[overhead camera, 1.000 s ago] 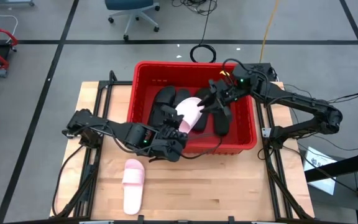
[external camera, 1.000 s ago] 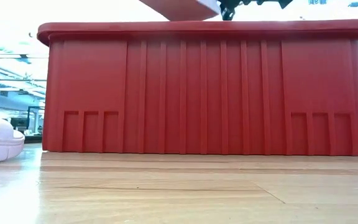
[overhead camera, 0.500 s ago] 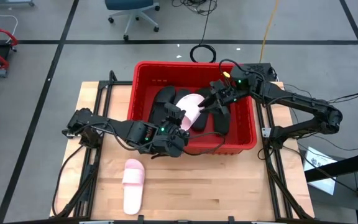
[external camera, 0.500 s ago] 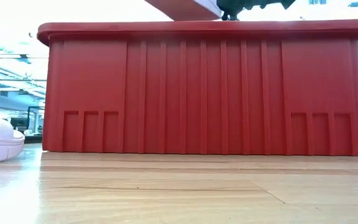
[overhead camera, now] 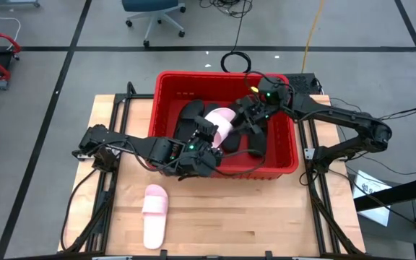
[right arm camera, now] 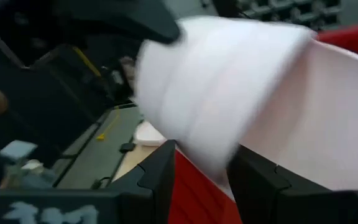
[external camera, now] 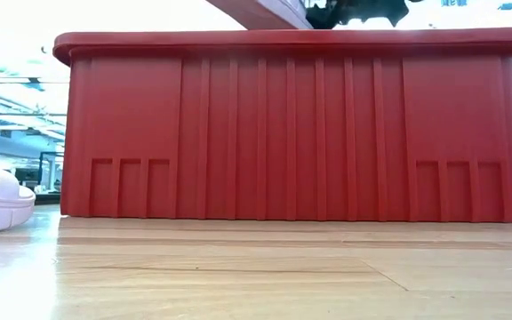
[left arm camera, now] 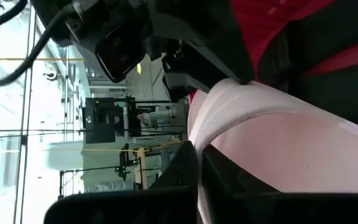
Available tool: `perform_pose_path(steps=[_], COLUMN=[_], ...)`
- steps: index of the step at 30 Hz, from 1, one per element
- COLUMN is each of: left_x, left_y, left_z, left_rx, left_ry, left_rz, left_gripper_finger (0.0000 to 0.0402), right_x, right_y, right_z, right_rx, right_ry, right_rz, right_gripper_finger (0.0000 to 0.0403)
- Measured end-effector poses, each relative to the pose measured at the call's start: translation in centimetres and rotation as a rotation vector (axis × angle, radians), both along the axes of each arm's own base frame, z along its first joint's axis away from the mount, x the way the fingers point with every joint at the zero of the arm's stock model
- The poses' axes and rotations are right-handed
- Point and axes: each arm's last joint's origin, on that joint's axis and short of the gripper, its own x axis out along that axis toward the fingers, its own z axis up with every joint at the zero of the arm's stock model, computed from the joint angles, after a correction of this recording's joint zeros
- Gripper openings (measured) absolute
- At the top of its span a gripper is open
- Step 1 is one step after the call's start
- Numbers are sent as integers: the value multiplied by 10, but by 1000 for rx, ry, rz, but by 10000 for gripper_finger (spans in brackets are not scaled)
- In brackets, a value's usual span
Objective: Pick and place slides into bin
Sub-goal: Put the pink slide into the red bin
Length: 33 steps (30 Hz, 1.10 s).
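Both arms are over the big red ribbed plastic bin (overhead camera: 284, 155), with a pale pink slide (overhead camera: 221, 124) held between them above the black slides (overhead camera: 191, 115) already inside. The left gripper (overhead camera: 206, 133) meets the slide at its 7 o'clock end and looks clenched on its edge. The right gripper (overhead camera: 245, 114) is at the 2 o'clock end; I can't tell whether it is gripping.

My call: lower the slide flat before letting go, and release one arm at a time so it doesn't tip. The arms crowd each other over the bin rim, so retreat outward.

The second pale pink slide (overhead camera: 154, 214) sits on the wooden desk (overhead camera: 215, 217), at 7 o'clock from the bin, well apart.
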Motion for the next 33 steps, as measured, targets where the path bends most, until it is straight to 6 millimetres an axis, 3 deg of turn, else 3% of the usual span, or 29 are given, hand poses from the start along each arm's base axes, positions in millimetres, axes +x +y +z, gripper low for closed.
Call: perform_pose_path(steps=[11,19,25,33], left_x=[1,1,1,2], left_y=[0,0,1,1], left_z=[1,1,1,1], left_rx=[-4,-11,-28,-60], left_ry=[-24,-30,-28,-25], left_rz=[10,8,-7,-40], left_gripper_finger=[0,1,6,55], right_x=[2,2,2,2], right_y=[0,1,1,1], right_z=[5,4,4,3], right_rx=[-4,-2,-2,-4], right_ry=[-64,-58,-57,-55], right_rz=[51,58,59,61], right_gripper_finger=[120,14,6,3])
